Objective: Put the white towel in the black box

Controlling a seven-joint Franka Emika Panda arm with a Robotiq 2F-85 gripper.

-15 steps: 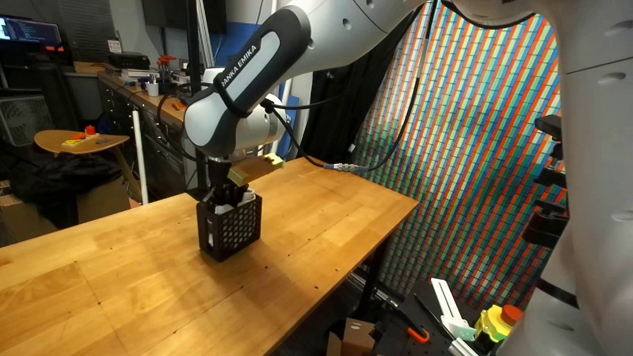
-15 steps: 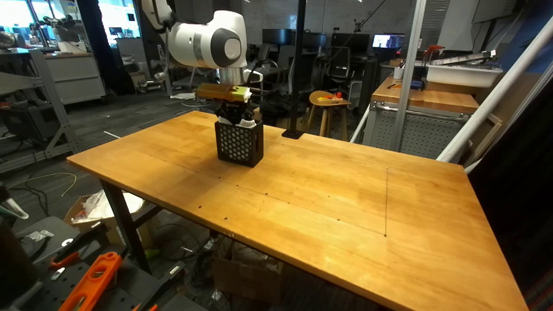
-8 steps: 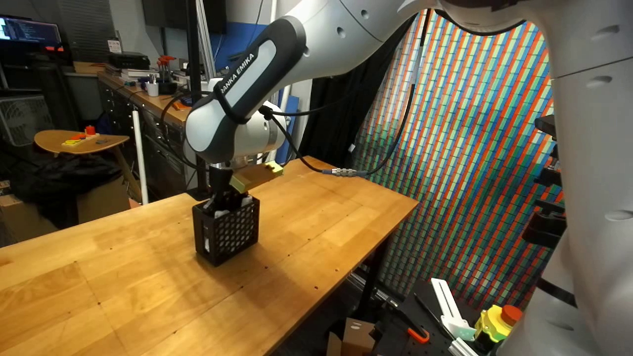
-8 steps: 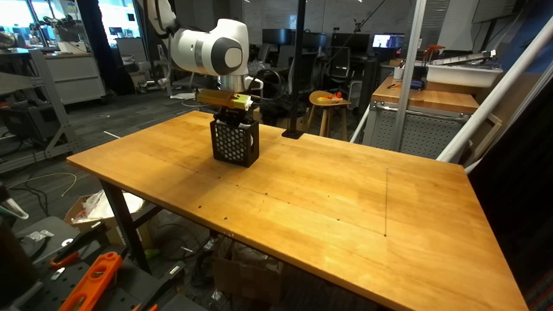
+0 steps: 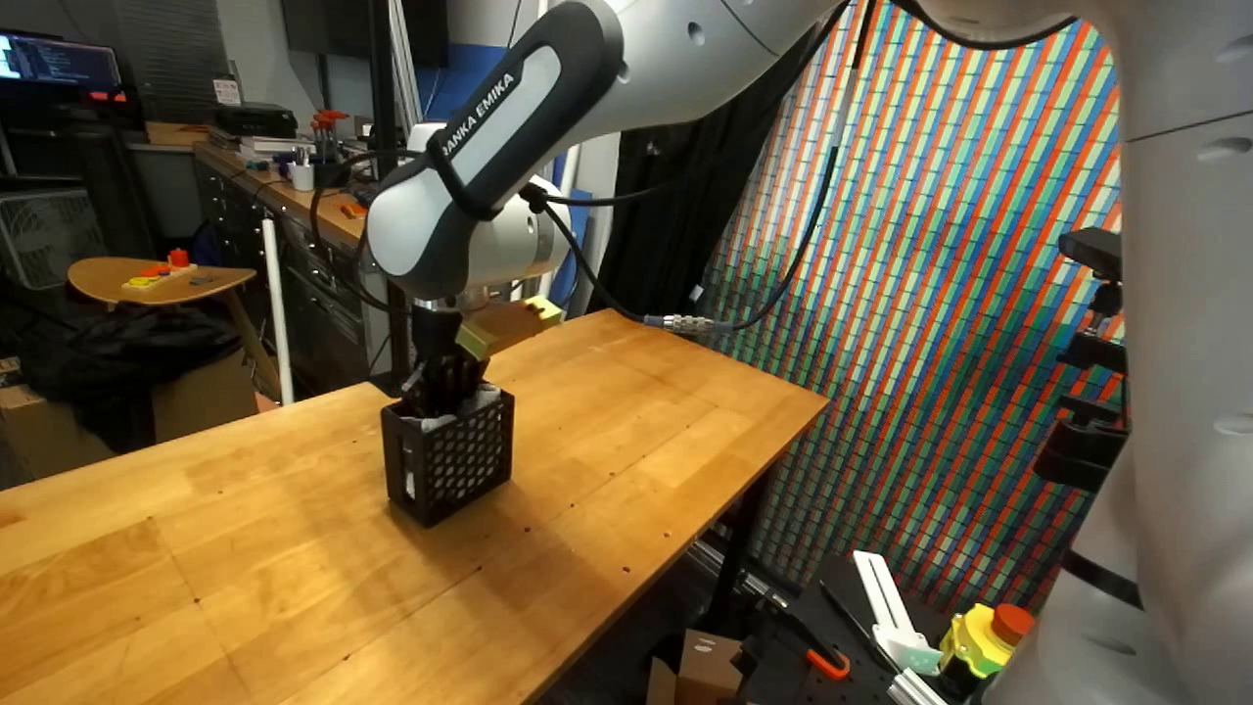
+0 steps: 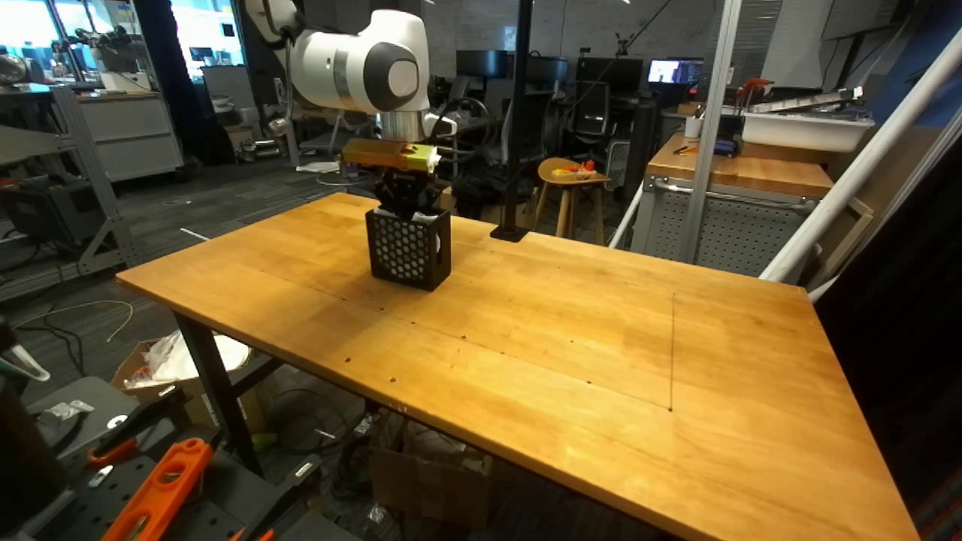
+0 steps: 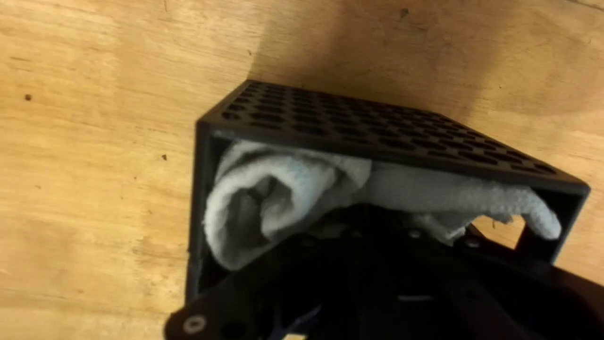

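Note:
The black box (image 5: 427,490) stands upright on the wooden table, with honeycomb holes in its long wall; it also shows in an exterior view (image 6: 409,252) and the wrist view (image 7: 306,134). The white towel (image 7: 302,177) lies bunched inside it, rolled at one end and flattened along the near wall. Bits of towel show just at the rim in both exterior views (image 5: 480,399) (image 6: 428,217). My gripper (image 7: 368,217) points down into the box's mouth, above or against the towel. Its dark fingers look drawn together; the tips are hard to see. It also shows in both exterior views (image 5: 445,392) (image 6: 409,201).
The wooden table (image 6: 601,361) reaches far around the box. A black post on a base plate (image 6: 509,232) stands at the table edge near the box. A cable (image 5: 685,325) hangs from the arm. A red and yellow stop button (image 5: 989,632) sits beside the arm's base.
The gripper goes down toward the box, then rises again to slightly above its earlier height. The towel now sits lower in the box. The box has shifted a little across the table.

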